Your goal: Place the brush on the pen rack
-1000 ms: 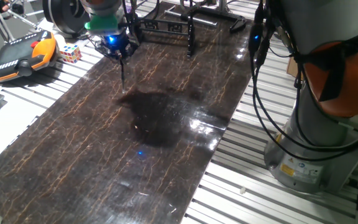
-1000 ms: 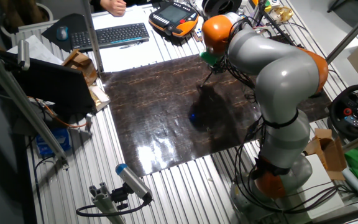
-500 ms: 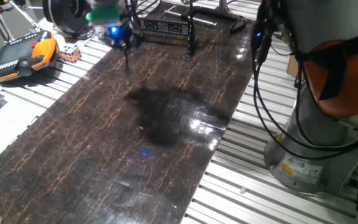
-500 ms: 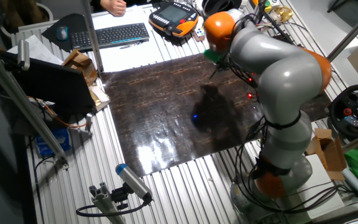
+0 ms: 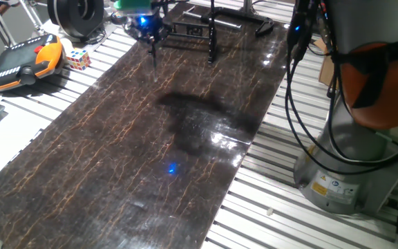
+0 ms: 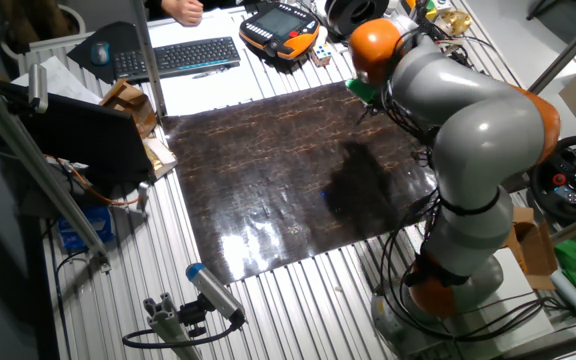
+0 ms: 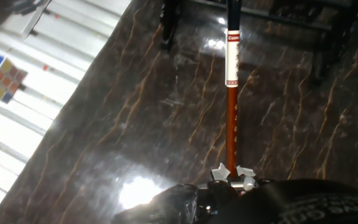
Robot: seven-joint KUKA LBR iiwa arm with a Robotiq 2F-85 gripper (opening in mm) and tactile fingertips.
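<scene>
My gripper (image 5: pixel 147 31) is shut on the brush (image 5: pixel 153 52), which hangs tip-down a little above the dark marbled table near its far end. In the hand view the brush (image 7: pixel 231 112) runs straight away from my gripper (image 7: pixel 232 173): orange-red handle, then a white printed section, then a dark end. The pen rack (image 5: pixel 211 33), a low black frame of posts and bars, stands at the table's far edge, just right of the brush. In the hand view its posts (image 7: pixel 167 25) show beyond the brush tip. The two are apart.
A black spool (image 5: pixel 74 15), a colour cube (image 5: pixel 77 59) and an orange-black pendant (image 5: pixel 26 61) lie left of the table on the slatted bench. The arm's base and cables (image 5: pixel 351 138) stand to the right. A keyboard (image 6: pixel 183 55) lies left of the table.
My gripper has carried the brush up and towards the far end, closer to the pen rack. Its shadow has shifted the same way.
</scene>
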